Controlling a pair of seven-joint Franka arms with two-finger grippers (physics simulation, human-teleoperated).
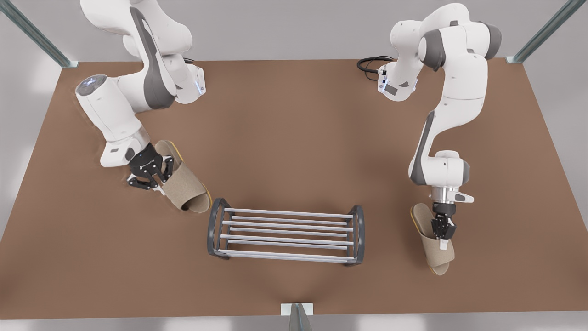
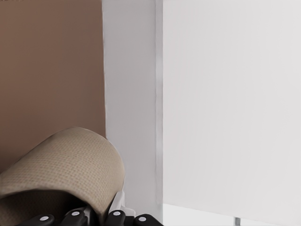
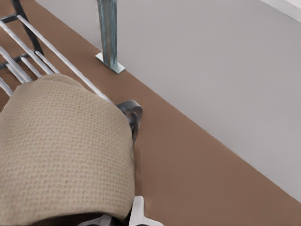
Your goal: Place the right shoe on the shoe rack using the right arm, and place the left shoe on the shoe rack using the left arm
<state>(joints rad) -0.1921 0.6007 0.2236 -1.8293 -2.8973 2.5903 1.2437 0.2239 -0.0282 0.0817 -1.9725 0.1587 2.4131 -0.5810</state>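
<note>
Both slippers (image 1: 186, 186) (image 1: 436, 250) are showing coarse woven beige cloth, the rack (image 1: 285, 232) smooth metal-looking bars, the table (image 1: 294, 138) matt brown.

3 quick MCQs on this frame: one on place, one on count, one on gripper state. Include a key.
1. Where does the rack stand?
A. Between the two shoes
B. Against the table's far edge
C. Behind the right arm's base

2. How many shoes are on the rack?
A. Two
B. One
C. None

3. What is the right gripper doing?
A. Open above the rack
B. Shut on a shoe
C. Open on bare table

Key:
1. A: the rack sits between the right shoe and the left shoe.
2. C: both shoes are off to its sides, and its bars are bare.
3. B: the right gripper pinches the right shoe's strap, at the front view's left. The left gripper likewise grips the left shoe.
</note>
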